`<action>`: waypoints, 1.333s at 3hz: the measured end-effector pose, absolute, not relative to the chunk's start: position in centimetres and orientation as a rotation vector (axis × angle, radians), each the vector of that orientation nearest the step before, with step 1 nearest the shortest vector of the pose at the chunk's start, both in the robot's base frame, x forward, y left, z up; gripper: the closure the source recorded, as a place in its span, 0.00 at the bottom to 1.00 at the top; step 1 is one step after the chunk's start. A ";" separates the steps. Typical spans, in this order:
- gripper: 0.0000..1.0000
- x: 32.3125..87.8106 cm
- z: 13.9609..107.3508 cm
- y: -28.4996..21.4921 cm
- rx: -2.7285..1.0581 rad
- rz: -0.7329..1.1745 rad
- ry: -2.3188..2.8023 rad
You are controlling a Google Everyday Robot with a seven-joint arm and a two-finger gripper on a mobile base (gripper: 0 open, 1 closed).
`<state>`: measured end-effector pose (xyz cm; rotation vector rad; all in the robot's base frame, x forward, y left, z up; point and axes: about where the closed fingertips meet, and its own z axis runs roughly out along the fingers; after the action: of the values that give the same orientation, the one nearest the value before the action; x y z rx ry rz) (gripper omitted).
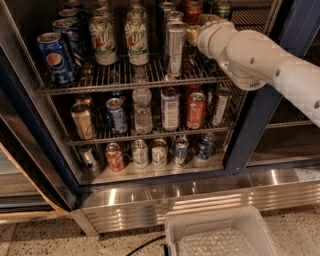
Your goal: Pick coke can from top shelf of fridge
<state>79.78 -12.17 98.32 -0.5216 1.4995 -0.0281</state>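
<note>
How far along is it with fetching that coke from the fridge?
Done: the fridge stands open and the arm is inside. In hand: the pincer is at the top shelf, right by the red coke can at the back, though no grip shows. Left: grasp the can and lift it out.

From where I sit, the inside of the fridge (252,125) is dim. The far cans on the top shelf (125,79) sink into shadow and the upper left corner goes almost black. Light seems to come from the near side, so the white arm (260,60) is the brightest thing I see. The gripper (194,32), at the arm's far end on the top shelf just right of the tall silver can (175,47), looks darker. The ribbed steel base (200,197) throws hard streaks of glare. The pale bin (210,216) nearest me glints faintly.
</note>
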 end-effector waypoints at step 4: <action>0.93 79.8 98.3 -12.2 -0.521 -0.028 1.500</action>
<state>79.78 -12.16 98.32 -0.5215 1.4996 -0.0282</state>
